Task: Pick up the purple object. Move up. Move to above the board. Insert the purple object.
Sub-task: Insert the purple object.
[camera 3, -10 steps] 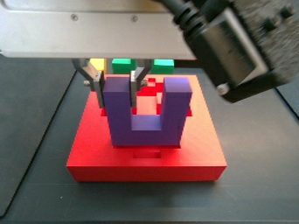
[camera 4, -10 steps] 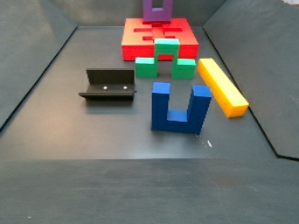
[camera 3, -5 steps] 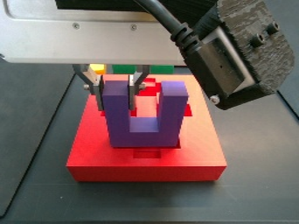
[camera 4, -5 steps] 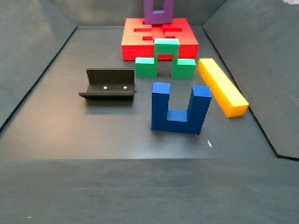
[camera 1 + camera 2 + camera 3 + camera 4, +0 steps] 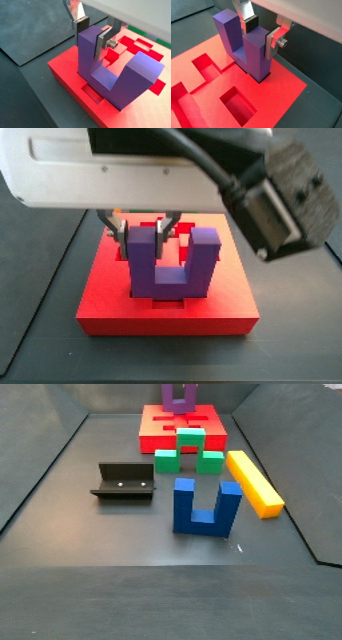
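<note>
The purple object [image 5: 171,278] is a U-shaped block standing upright with its prongs up on the board [image 5: 107,300], a large red slab with darker cutouts. My gripper [image 5: 139,230] is shut on one prong from above. In both wrist views the silver fingers [image 5: 105,42] press against the sides of that prong's top [image 5: 254,50]. The block's base sits at the board's surface [image 5: 281,102] beside a rectangular cutout [image 5: 93,93]. In a side view the purple object [image 5: 178,396] shows at the board's far end [image 5: 160,424].
In front of the board in a side view stand a green arch-shaped block, a long yellow bar [image 5: 254,482], a darker blue U-shaped block [image 5: 205,506] and the fixture [image 5: 123,482]. Dark walls enclose the floor.
My gripper and the purple object have moved down a little onto the board. Nothing else has moved.
</note>
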Controlling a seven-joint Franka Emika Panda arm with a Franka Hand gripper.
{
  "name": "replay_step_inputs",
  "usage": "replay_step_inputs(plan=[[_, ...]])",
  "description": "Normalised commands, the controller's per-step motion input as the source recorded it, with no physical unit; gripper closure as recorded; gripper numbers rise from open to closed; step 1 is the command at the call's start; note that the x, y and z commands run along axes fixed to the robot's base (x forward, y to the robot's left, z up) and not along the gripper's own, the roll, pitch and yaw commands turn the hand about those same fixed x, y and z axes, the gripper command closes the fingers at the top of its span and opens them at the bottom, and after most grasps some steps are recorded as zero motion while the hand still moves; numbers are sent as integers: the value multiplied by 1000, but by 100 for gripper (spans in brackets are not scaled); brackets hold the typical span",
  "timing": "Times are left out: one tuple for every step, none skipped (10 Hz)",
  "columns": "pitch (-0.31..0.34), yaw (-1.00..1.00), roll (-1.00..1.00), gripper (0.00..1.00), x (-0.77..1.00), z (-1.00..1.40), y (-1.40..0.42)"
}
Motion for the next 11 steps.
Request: replay_step_inputs(plan=[[0, 0, 133, 100, 160, -254, 0], [0, 51, 197, 100, 0, -317, 0], [0, 74, 256, 100, 0, -406, -63], [-34, 89, 321, 100, 0, -506, -137], [-54, 86, 360, 100, 0, -560, -183], [-66, 66, 349, 100, 0, -609, -189], [-60, 37, 283, 100, 0, -623, -129], [-33, 0, 211, 100, 11, -520, -69], [-34, 0, 170, 100, 0, -560, -11], [0, 0, 30, 100, 49, -157, -46], [0, 0, -4, 100, 0, 0, 0]])
